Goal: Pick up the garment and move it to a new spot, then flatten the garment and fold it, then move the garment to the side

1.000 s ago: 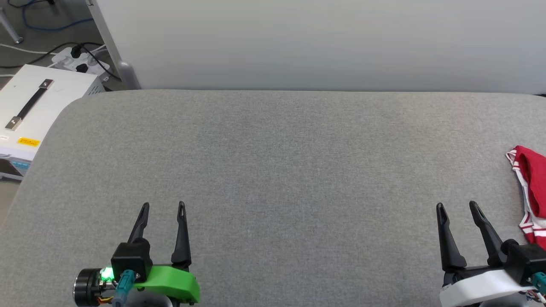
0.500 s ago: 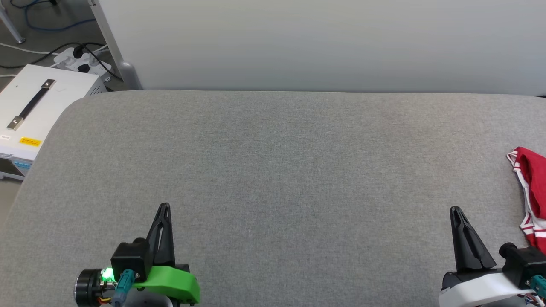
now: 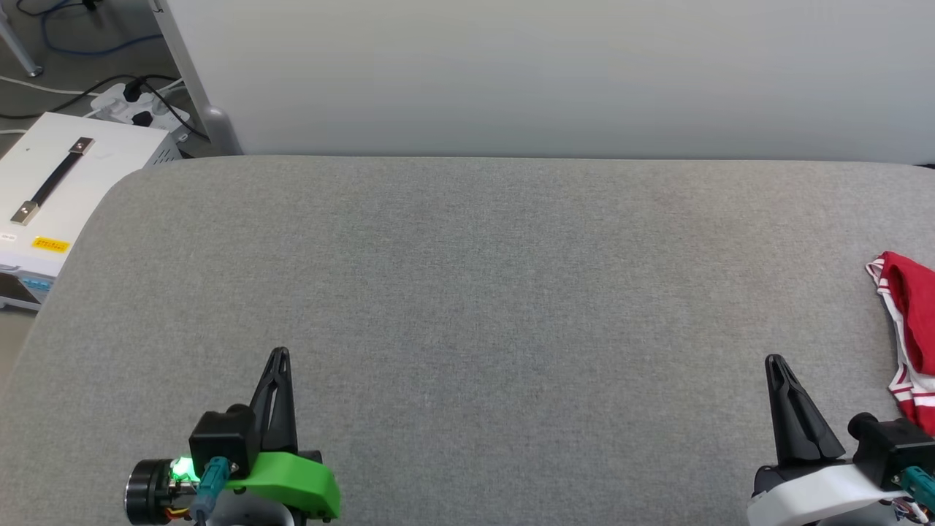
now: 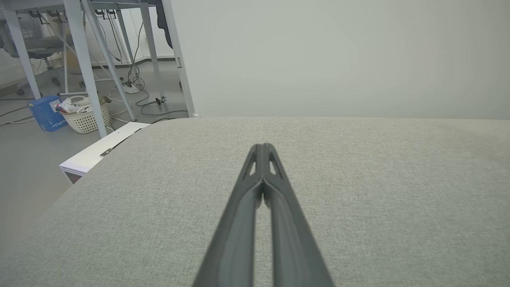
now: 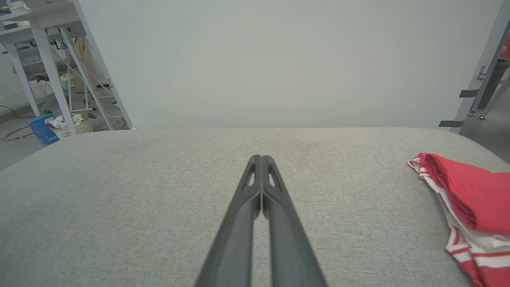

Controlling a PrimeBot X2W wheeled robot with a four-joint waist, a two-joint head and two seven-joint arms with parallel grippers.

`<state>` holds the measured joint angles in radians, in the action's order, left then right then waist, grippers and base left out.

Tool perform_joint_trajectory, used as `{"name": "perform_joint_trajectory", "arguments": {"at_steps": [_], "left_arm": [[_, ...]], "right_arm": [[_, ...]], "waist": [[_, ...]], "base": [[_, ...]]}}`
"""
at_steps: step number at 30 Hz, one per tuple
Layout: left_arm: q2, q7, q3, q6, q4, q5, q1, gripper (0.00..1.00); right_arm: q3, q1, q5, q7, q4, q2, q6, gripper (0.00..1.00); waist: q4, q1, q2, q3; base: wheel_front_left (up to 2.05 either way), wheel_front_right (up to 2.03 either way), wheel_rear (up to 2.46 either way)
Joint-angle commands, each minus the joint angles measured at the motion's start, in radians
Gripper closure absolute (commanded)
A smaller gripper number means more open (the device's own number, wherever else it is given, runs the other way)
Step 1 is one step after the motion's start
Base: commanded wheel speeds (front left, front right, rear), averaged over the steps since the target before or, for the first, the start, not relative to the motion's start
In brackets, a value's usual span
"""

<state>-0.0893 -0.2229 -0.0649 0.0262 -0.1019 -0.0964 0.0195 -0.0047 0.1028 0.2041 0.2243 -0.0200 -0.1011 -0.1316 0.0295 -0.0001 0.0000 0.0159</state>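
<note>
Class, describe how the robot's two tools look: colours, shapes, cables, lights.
Left tool: two long, dark, tapering fingers with slotted tips on a green mount, black block, teal plug, glowing green light. Right tool: matching fingers, white mount, teal plug.

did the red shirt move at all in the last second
No. The garment lies just as far from the grey table's far edge as before.

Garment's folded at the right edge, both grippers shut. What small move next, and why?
Probably none: keep both grippers shut and still. The right gripper's fingers are pressed together on nothing, and the garment lies folded and untouched just to its right on the grey surface. The left gripper, also shut, sits far across.
</note>
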Motion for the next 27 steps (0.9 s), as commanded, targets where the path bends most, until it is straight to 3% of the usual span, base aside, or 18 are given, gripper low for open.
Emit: {"name": "perform_joint_trajectory", "arguments": {"at_steps": [1, 27], "left_arm": [[0.005, 0.006, 0.004, -0.004, 0.006, 0.007, -0.003, 1.00], [0.014, 0.059, 0.019, -0.009, 0.030, 0.029, -0.007, 1.00]], "right_arm": [[0.001, -0.012, -0.017, -0.006, 0.003, 0.002, 0.000, 1.00], [0.002, -0.034, -0.062, -0.059, 0.007, 0.014, 0.000, 1.00]], "waist": [[0.000, 0.0001, 0.0000, 0.000], [-0.007, 0.0001, 0.0000, -0.004]], "base": [[0.00, 0.00, 0.00], [0.00, 0.00, 0.00]]}}
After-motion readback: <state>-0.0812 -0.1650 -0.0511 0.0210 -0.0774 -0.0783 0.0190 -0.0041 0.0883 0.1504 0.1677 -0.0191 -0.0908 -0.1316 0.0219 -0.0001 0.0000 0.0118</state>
